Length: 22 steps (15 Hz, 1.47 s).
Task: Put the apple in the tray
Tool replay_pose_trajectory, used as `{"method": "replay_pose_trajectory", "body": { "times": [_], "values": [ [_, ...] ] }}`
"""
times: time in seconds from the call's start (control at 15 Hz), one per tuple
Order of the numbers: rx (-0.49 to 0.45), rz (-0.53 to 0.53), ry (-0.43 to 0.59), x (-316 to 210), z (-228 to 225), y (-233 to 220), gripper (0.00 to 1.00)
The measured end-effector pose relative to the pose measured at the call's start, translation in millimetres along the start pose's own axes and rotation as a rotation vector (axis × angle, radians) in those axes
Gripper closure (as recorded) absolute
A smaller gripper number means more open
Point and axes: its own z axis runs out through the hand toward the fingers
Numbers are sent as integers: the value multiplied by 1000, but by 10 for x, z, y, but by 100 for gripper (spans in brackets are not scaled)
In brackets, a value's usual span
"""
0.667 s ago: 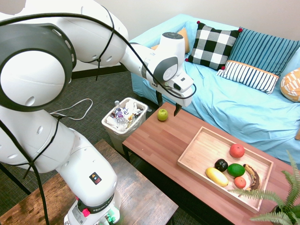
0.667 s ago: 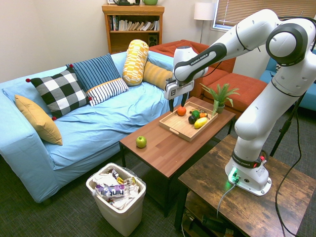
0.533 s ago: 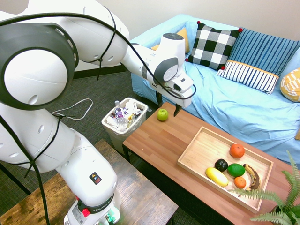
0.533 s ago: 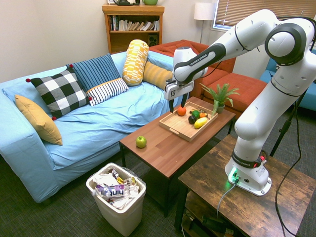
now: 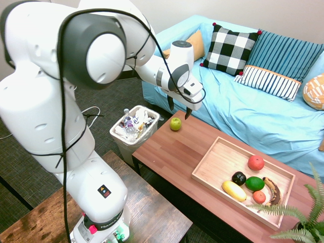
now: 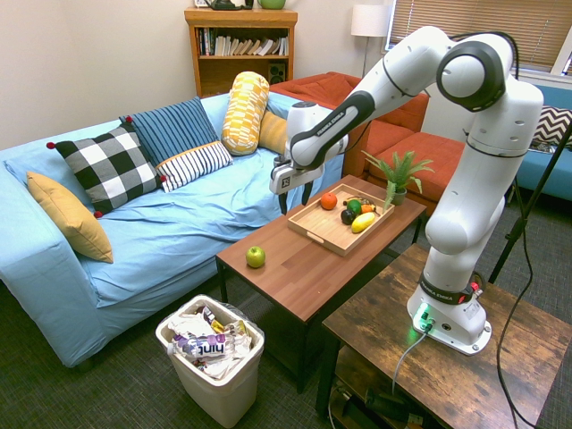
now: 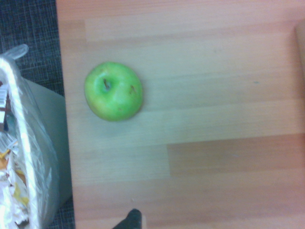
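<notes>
Currently on the coffee table (image 5: 177, 152): the apple (image 5: 175, 123), yellow-green and round with no clear long axis, sits upright near the table's end nearest the waste bin (image 5: 134, 128), well apart from the tray (image 5: 215, 164). Its stem dimple faces up toward the wrist camera, where the apple (image 7: 113, 91) lies close to the table edge. The gripper (image 5: 177, 108) hangs above the table beside the apple, its two dark fingers spread apart and holding nothing.

Tray, pale wood, at the table's other end: one red-orange round fruit (image 5: 255, 162), one dark round fruit (image 5: 238, 177), one green oval fruit (image 5: 254, 183), one yellow oblong fruit (image 5: 234, 190), one smaller orange fruit (image 5: 259, 196), and a brown curved item (image 5: 273, 189), possibly an overripe banana.

Waste bin, white, on the floor just off the table's apple end: filled with wrappers and crumpled packaging.
</notes>
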Motion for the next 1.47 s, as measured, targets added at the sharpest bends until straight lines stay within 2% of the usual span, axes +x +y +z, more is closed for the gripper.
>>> {"method": "replay_pose_trajectory", "body": {
  "times": [0.53, 0.73, 1.0, 1.07, 1.47],
  "values": [
    [-57, 14, -24, -113, 1244, -891, 0],
    [-79, 30, -22, -129, 1597, -1066, 0],
    [-109, 53, -21, -87, 1888, -1069, 0],
    [-113, 59, -23, -63, 1944, -1065, 100],
    [-121, 76, -26, 12, 2180, -1117, 100]
  ]
}}
